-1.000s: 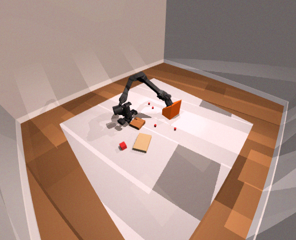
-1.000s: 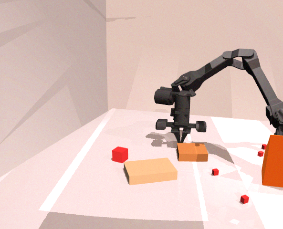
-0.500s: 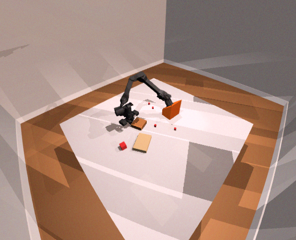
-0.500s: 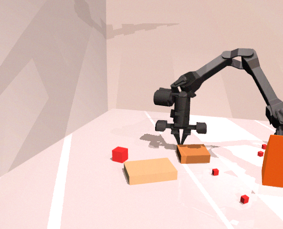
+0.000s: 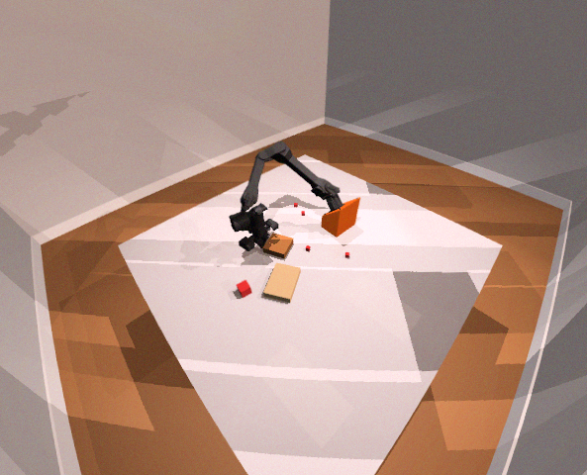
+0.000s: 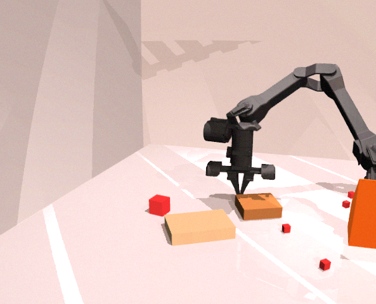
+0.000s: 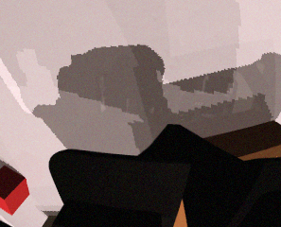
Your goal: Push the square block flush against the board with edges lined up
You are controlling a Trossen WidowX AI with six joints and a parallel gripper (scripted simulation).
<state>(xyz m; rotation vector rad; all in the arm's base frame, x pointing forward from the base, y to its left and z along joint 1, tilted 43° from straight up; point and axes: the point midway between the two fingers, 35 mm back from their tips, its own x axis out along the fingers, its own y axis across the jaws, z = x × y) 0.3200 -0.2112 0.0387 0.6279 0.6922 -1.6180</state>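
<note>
The square block (image 5: pixel 279 245) (image 6: pixel 259 205), orange-brown, lies flat; part of it shows at the right of the wrist view (image 7: pixel 268 150). The board (image 5: pixel 282 281) (image 6: pixel 199 222), a larger tan rectangle, lies flat nearer the top camera. A gap separates the two, and they are turned a little relative to each other. My gripper (image 6: pixel 239 192) points down, shut and empty, with its tips low at the block's far left edge in the exterior view. The block's far edge hides the very tips there, so contact cannot be told.
A red cube (image 5: pixel 243 288) (image 6: pixel 159 205) (image 7: pixel 8 190) stands beside the board. Small red cubes (image 5: pixel 307 248) (image 6: pixel 286 228) (image 5: pixel 346 254) (image 6: pixel 324 264) lie between the block and an upright orange panel (image 5: pixel 341 219) (image 6: pixel 369 216). Two more lie near the arm's base.
</note>
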